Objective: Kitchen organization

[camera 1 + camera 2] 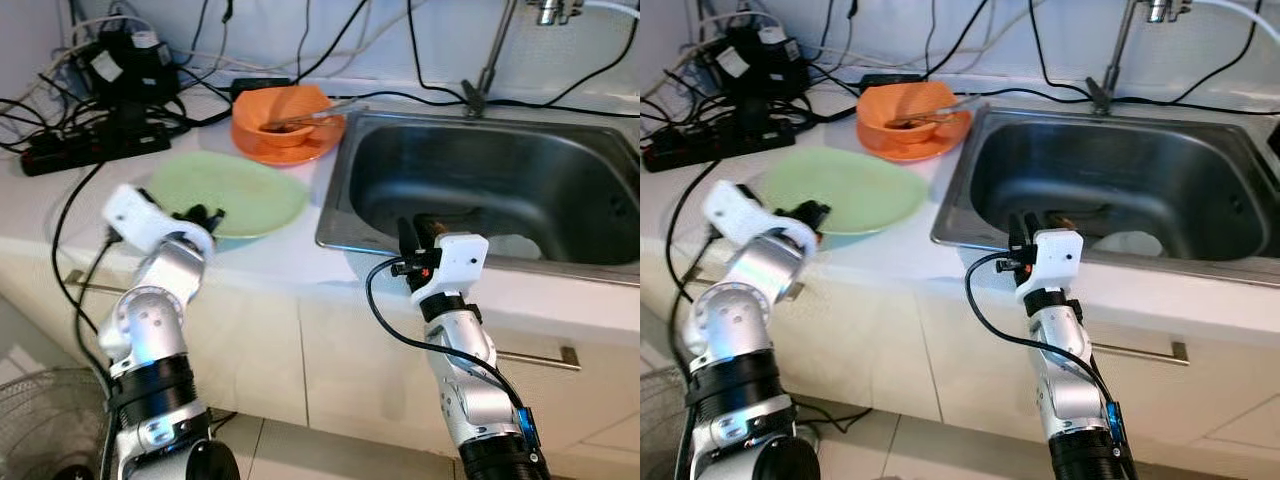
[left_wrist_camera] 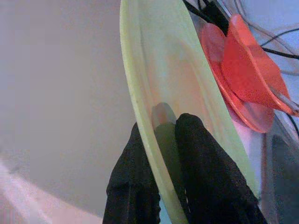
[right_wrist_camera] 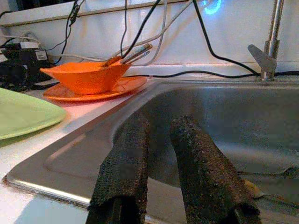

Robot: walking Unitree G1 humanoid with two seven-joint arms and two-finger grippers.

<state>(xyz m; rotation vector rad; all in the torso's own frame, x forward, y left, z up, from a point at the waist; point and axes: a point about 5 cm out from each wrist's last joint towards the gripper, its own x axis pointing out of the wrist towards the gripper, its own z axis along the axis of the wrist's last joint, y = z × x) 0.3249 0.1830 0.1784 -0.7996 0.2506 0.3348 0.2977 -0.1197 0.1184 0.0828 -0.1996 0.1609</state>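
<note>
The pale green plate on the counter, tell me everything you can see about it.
The pale green plate is round, wide and shallow, smooth and matte like plastic, with nothing on it. It lies on the white counter, left of the steel sink and in front of the orange bowl on its orange saucer. Its near rim sits lifted off the counter. The left gripper pinches that rim, one jaw above and one below.

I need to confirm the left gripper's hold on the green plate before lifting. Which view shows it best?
The left wrist view: the fingers straddle the green plate rim, one on each face. Both eye views show the left gripper at the plate's near edge, contact unclear. The right wrist view catches just a plate edge beside the sink.
</note>
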